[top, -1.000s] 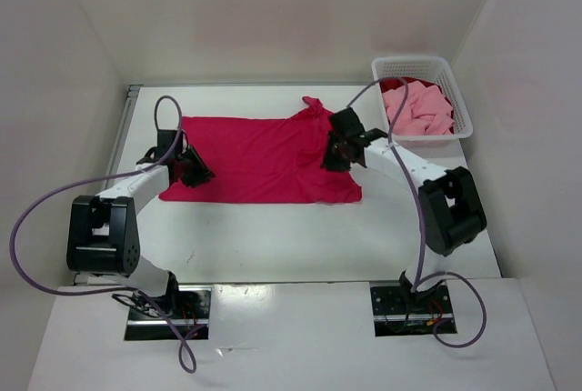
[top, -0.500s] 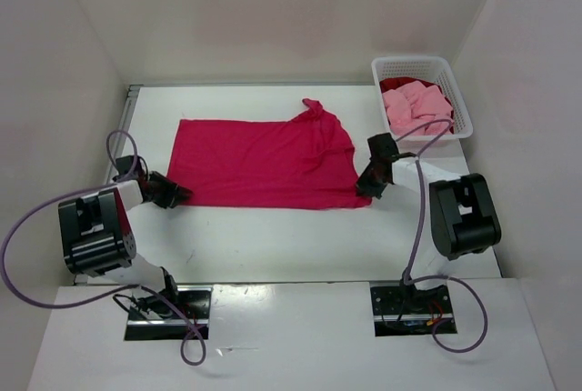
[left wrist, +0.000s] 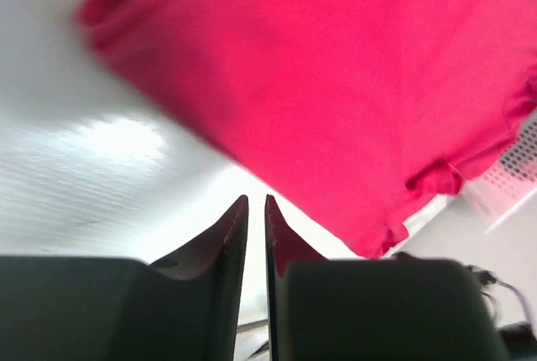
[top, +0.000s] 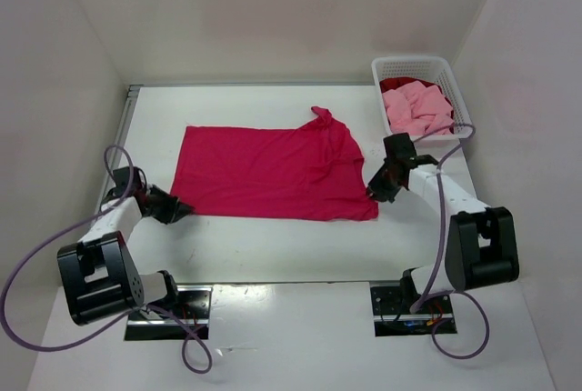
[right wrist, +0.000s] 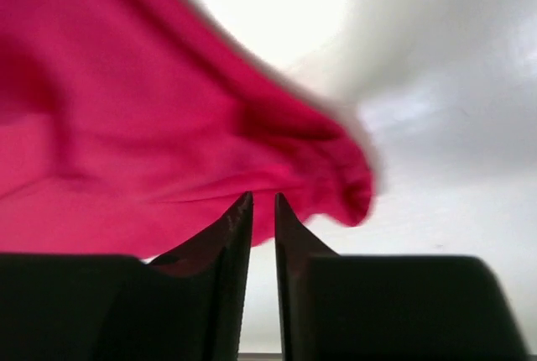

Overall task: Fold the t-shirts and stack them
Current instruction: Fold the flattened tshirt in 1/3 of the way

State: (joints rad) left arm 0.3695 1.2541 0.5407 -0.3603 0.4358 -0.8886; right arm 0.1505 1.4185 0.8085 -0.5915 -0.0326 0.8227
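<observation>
Three t-shirts are on hand, one laid out and two in reserve.

Item 1: bright crimson-magenta short-sleeved cloth t-shirt [top: 273, 168], spread flat near the middle of the white table [top: 273, 250]. Its long axis runs left to right, and a bunched sleeve or collar sticks up at its far right corner. Its near hem faces the arm bases.

Items 2 and 3: light pink cloth t-shirt [top: 416, 109] and dark red cloth t-shirt [top: 400, 84], crumpled together in the white plastic lattice basket [top: 466, 118] at the far right corner. The pink one lies on top.

Left gripper [top: 175, 209]: low over the table, just off the crimson shirt's near-left corner. In the left wrist view the cloth lies ahead and to the right of the tips. The fingers stand a thin slit apart with nothing between them.

Right gripper [top: 377, 186]: at the shirt's right edge, just above the near-right corner. In the right wrist view the corner bulges right behind the tips. The fingers are drawn nearly together, and whether hem is pinched between them cannot be told.

Governing relation: each arm flanks its own near corner, with the shirt lying between them and extending away. A fold would likely call for lifting both near corners together and carrying them across the short axis. The right gripper sits closer to its corner.
</observation>
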